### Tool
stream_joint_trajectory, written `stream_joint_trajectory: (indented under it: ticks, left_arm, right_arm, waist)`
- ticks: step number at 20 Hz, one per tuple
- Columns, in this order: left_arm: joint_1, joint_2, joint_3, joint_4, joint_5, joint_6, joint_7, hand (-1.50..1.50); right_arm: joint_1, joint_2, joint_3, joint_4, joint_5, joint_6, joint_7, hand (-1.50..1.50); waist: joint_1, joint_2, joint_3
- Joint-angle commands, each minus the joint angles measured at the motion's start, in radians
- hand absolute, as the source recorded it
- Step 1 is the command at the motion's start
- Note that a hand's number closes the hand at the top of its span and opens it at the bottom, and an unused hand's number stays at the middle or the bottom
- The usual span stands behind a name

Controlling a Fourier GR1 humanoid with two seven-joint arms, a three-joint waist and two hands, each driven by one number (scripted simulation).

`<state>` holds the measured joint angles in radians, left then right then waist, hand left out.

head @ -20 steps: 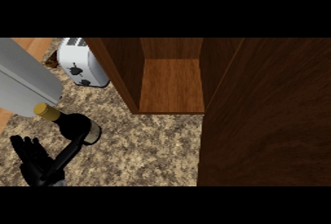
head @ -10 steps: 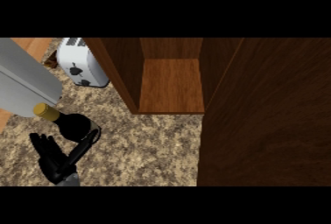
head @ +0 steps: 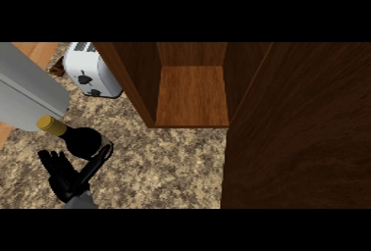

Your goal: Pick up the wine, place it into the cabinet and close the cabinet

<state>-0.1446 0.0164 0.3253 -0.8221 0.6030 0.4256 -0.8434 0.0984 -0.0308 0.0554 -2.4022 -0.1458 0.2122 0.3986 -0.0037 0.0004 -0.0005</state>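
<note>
Our left hand (head: 66, 174) sits low on the worktop (head: 159, 166), its fingers (head: 98, 159) spread and straight beside the wine (head: 81, 139), which stands just beyond them, not yet gripped. If we close off-centre, the bottle could tip. Farther beyond, the cabinet (head: 192, 95) stands open; its edge could catch the bottle.
</note>
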Motion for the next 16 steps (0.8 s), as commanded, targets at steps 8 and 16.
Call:
stream_joint_trajectory:
  ticks: [8,16]
  left_arm:
    - [-0.093,0.048,0.034,0.181,0.069,-0.14,-0.08,-1.5]
    - [-0.201,0.084,0.072,0.434,0.081,-0.285,-0.18,1.5]
  right_arm:
    - [-0.009,0.024,0.027,0.044,0.042,-0.01,-0.027,-1.5]
    - [-0.006,-0.012,-0.031,-0.063,-0.057,-0.01,0.073,-1.5]
  waist:
    - [0.0,0.0,0.0]
    - [-0.006,0.002,-0.001]
